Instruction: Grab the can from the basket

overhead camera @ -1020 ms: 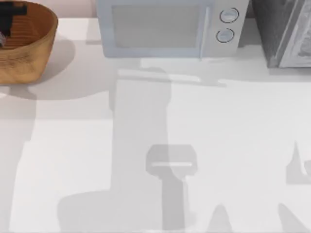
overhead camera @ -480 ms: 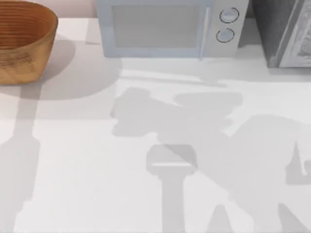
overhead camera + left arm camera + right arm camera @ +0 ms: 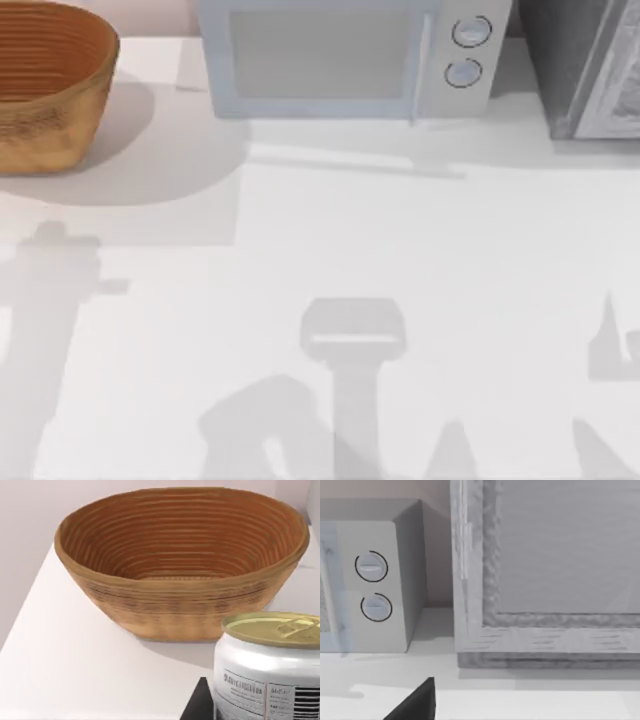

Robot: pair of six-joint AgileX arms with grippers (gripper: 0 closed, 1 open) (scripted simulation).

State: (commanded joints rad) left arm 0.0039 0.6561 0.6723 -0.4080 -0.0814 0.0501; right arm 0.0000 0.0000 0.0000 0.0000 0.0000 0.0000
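Since the earlier frame the left pincer (image 3: 248, 711) has left the basket (image 3: 52, 105), now empty. It pinches the can (image 3: 270, 672), held outside the basket; a weak grip could drop it on the worktop (image 3: 450, 260). Right arm idles near the microwave (image 3: 380, 585).

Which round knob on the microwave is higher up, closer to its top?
The upper knob on the microwave is nearer its top edge. The lower knob sits right beneath it, closer to the table.
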